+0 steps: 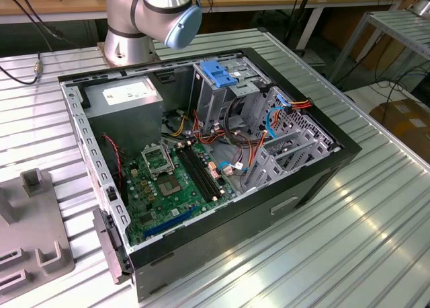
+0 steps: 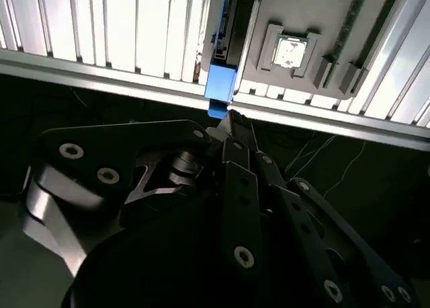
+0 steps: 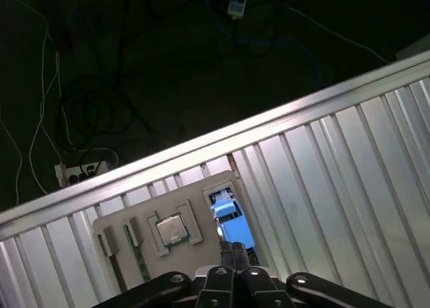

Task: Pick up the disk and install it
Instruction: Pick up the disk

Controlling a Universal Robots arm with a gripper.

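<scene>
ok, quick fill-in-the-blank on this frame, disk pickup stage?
1. The disk has a plastic frame coloured ____.
2. The gripper hangs nearest to the ____.
3. In the first wrist view, the grey tray also holds a square ____.
4. In the exterior view, the circuit board inside the computer case is ____.
Missing words: blue; disk; chip; green.

I'm looking at a ribbed aluminium table [image 1: 376, 241] — the open computer case [image 1: 302, 194] sits at its middle, a grey fixture tray [image 1: 33, 234] lies at the case's eight o'clock, and the arm's base [image 1: 124, 49] stands at eleven.
</scene>
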